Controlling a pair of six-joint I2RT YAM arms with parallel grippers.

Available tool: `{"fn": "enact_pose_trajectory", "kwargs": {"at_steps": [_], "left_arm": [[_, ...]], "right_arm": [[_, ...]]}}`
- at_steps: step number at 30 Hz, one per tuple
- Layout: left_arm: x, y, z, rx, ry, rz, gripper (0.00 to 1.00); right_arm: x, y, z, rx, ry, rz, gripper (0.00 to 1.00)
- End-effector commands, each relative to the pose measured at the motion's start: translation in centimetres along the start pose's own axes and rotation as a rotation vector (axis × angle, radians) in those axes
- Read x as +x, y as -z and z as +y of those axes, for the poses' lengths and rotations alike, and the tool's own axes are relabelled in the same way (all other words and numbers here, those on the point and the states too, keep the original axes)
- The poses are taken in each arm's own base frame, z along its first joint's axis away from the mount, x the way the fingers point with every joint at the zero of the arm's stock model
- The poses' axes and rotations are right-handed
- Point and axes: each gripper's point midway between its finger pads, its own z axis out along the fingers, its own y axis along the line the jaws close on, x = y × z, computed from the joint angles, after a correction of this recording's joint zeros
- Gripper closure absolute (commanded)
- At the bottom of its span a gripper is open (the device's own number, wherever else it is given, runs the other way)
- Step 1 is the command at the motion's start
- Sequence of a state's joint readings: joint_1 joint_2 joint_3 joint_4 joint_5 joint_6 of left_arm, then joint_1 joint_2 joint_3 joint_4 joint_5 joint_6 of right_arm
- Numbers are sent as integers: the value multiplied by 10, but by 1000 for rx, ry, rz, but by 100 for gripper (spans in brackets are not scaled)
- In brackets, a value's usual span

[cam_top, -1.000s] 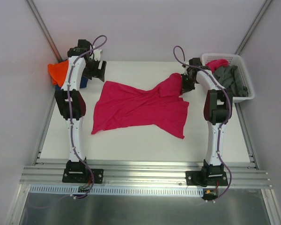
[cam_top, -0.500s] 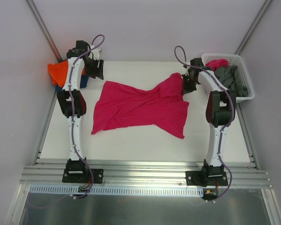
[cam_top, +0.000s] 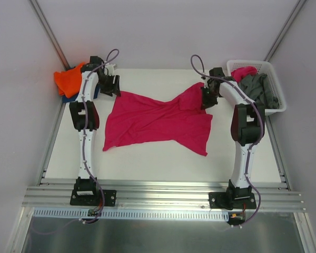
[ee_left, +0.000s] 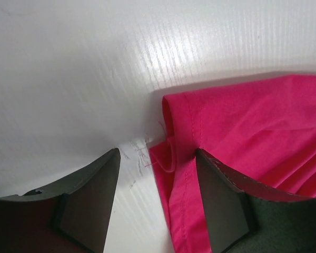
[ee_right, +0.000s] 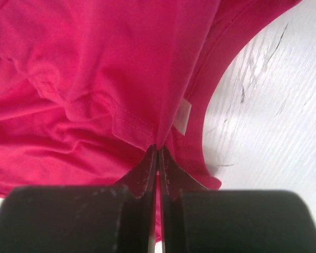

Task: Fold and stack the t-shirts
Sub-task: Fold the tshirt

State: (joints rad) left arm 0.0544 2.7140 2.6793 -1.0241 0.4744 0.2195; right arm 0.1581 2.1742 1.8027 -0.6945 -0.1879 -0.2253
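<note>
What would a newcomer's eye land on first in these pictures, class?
The big magenta t-shirt sprawled, crumpled, across the middle of the white table. The right end effector is pinched shut on its far right end, while the left end effector stands open astride its far left corner.

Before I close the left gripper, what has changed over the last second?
The left gripper moved from beside the orange shirt toward the magenta shirt's far-left corner; its open jaws now straddle the hem. The right gripper stayed shut on the shirt by the neckline, drifting only slightly. The shirt's spread and the basket look unchanged.
</note>
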Motion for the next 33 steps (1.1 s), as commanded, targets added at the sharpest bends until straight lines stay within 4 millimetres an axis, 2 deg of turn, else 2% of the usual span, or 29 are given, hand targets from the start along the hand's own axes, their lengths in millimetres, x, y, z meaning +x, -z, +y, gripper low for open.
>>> {"fn": "enact_pose_trajectory", "kwargs": {"at_steps": [1,10,16,21,30,33], "left_arm": [[-34,16,-7,39,-33,-121,40],[-58,13,-16,64,-62,-208,39],[-53,5,-22,112,-48,-196,43],[-51,-1,-32,161,-51,-190,53],[-45,-8,-34,166,-32,-169,51],[-42,-10,-31,170,-20,-162,54]], "right_arm": [[-5,34,13,-9,29,-50,99],[0,37,18,2,60,-49,99],[3,38,24,0,75,-45,99],[6,39,24,5,83,-41,99],[6,40,28,6,96,-47,99],[6,39,29,5,98,-46,99]]}}
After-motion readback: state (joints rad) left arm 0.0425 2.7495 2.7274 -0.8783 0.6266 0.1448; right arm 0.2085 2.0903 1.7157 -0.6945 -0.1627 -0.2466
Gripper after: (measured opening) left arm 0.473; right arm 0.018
